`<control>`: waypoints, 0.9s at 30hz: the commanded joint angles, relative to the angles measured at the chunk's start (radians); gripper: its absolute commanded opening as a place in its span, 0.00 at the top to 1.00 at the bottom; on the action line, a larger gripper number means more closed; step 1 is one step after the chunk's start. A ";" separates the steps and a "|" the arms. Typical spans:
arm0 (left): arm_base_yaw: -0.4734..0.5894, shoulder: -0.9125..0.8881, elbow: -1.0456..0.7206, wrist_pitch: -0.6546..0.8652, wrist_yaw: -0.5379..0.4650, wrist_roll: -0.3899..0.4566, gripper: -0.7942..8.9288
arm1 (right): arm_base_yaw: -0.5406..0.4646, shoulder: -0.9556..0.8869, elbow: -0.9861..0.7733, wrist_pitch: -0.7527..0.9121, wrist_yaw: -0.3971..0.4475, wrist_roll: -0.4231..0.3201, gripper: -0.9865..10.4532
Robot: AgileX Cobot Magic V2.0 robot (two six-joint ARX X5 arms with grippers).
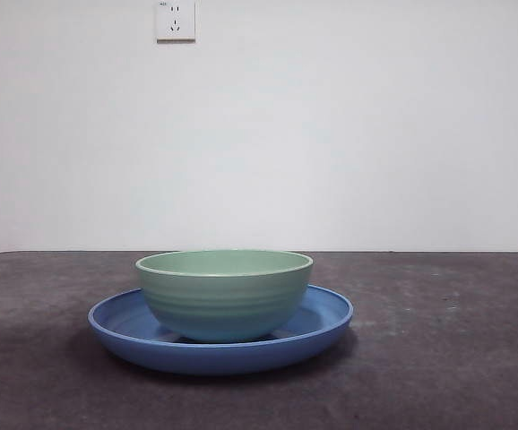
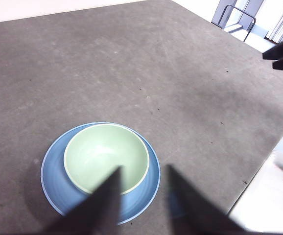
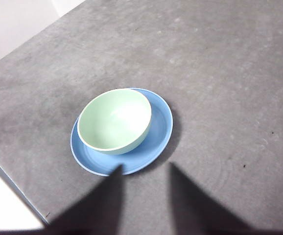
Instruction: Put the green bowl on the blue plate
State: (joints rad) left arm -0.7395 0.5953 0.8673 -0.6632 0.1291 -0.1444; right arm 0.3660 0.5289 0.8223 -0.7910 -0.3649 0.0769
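Observation:
The green bowl (image 1: pixel 225 294) stands upright on the blue plate (image 1: pixel 326 318) on the dark table, about in the plate's middle in the front view. Both also show in the left wrist view, bowl (image 2: pixel 106 155) on plate (image 2: pixel 151 181), and in the right wrist view, bowl (image 3: pixel 114 120) on plate (image 3: pixel 160 128). My left gripper (image 2: pixel 141 169) is open and empty, high above the plate. My right gripper (image 3: pixel 145 166) is open and empty, high above the table beside the plate. Neither gripper shows in the front view.
A white wall with a socket (image 1: pixel 176 20) stands behind the table. The other arm's black tip (image 2: pixel 282 53) shows at the edge of the left wrist view. The table's edge (image 3: pixel 14 188) runs near the plate in the right wrist view.

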 commanded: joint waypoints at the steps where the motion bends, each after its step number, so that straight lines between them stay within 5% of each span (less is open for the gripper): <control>1: -0.005 0.005 0.009 0.006 -0.002 0.008 0.90 | 0.006 0.005 0.008 0.012 -0.003 0.001 0.89; 19: 0.008 -0.006 0.009 0.005 -0.002 0.008 0.90 | 0.006 0.004 0.008 0.013 -0.001 0.000 0.89; 22: 0.075 -0.025 0.008 -0.004 -0.006 0.138 0.90 | 0.006 0.004 0.008 0.013 -0.001 0.000 0.89; 27: 0.288 -0.080 -0.049 -0.008 -0.006 0.207 0.90 | 0.006 0.004 0.008 0.013 -0.001 0.000 0.89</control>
State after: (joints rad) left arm -0.4831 0.5125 0.8307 -0.6804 0.1287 0.0029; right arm 0.3660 0.5289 0.8223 -0.7868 -0.3653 0.0769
